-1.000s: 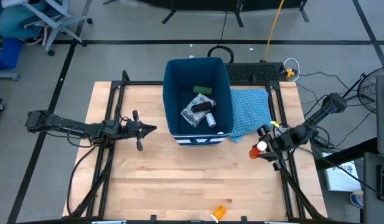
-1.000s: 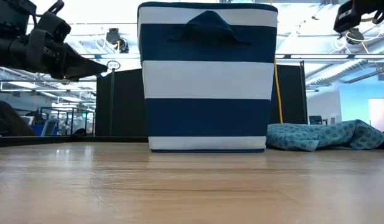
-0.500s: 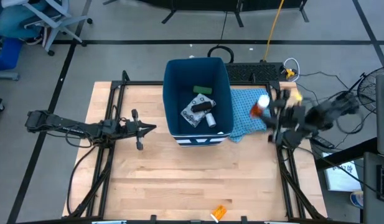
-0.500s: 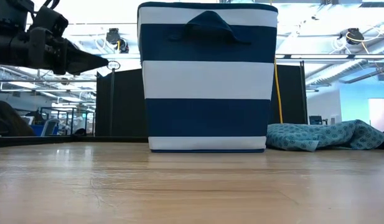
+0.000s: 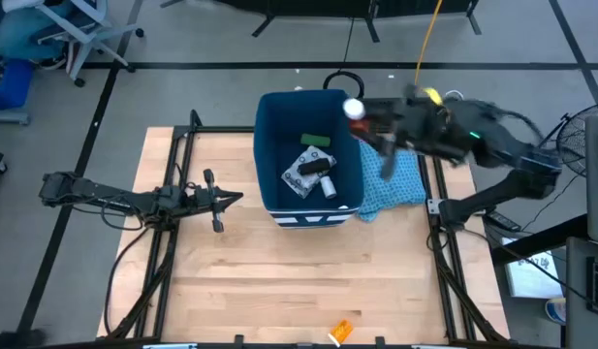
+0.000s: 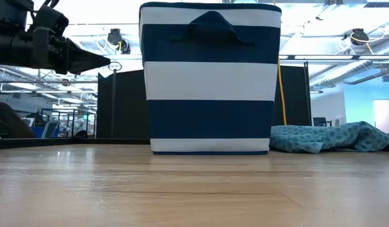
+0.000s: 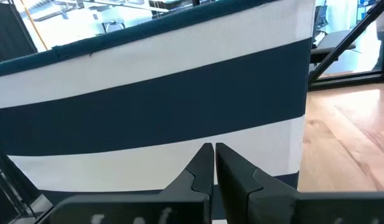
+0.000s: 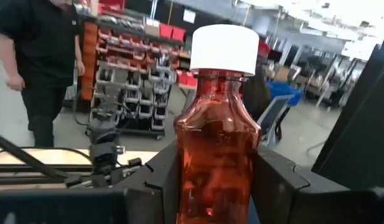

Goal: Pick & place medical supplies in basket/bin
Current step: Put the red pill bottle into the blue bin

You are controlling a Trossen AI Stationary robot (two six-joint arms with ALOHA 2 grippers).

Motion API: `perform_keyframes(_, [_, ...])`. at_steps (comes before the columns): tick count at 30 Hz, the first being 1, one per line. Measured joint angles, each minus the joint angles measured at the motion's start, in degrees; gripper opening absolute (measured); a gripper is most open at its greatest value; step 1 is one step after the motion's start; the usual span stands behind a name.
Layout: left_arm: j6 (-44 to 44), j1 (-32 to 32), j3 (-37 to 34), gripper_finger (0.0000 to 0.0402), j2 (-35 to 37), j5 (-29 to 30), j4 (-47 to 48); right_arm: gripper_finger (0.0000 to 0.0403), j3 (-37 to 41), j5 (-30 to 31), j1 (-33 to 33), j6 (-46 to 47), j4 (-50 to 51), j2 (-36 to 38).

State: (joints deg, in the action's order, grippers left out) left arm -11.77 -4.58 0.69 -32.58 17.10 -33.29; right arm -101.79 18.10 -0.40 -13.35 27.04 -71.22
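The dark blue, white-striped bin [image 5: 308, 155] stands on the far middle of the table. In it lie a green flat box [image 5: 316, 141], a white patterned packet [image 5: 300, 173], a black oblong piece [image 5: 319, 167] and a small white bottle [image 5: 330, 188]. My right gripper [image 5: 368, 118] hovers by the bin's far right corner, shut on an orange-red bottle [image 8: 218, 149] with a white cap [image 5: 354, 108]. My left gripper [image 5: 233, 201] waits shut, level, left of the bin, facing its striped wall [image 7: 154, 106]. My right gripper pinches the orange-red bottle's body [image 8: 198, 155] between its two fingers [image 8: 274, 177], one on each opposite side. The fingers lie level and reach in from the table's right. The white cap [image 8: 224, 50] sticks out beyond them toward the bin. The bottle is lifted clear, above the bin's rim.
A light blue patterned cloth [image 5: 393, 173] lies bunched on the table against the bin's right side. A small orange item [image 5: 340, 332] lies at the table's near edge. A person [image 8: 39, 56] stands in the room beyond the table.
My right gripper has risen from well above the right part of the table and swung toward the far edge and left, reaching the bin's far right corner. It turned as it went and carried the orange-red bottle along, still held.
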Motion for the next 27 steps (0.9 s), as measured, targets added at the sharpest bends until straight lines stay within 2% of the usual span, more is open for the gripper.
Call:
perform_keyframes(7, [0.0, 0.0, 0.0, 0.0021, 0.0, 0.0, 0.0, 0.014, -6.6, -22.5, -14.4, 8.6, 2.0, -13.0])
perform_keyframes(11, [0.1, 0.0, 0.0, 0.0021, 0.0, 0.0, 0.0, 0.014, -6.7, -29.9, -19.2, 6.9, 5.2, -18.9])
perform_keyframes(16, [1.8, 0.0, 0.0, 0.0021, 0.0, -0.1, 0.0, 0.014, -6.7, -31.6, -22.5, 0.1, 13.0, -25.6])
perform_keyframes(22, [2.1, 0.0, 0.0, 0.0021, 0.0, -0.1, 0.1, 0.014, -6.7, -31.4, -23.3, -5.8, 16.1, -34.0])
perform_keyframes(27, [2.2, 0.0, 0.0, 0.0021, 0.0, -0.1, 0.1, 0.014, -6.7, -28.3, -23.3, -11.6, 18.2, -40.1])
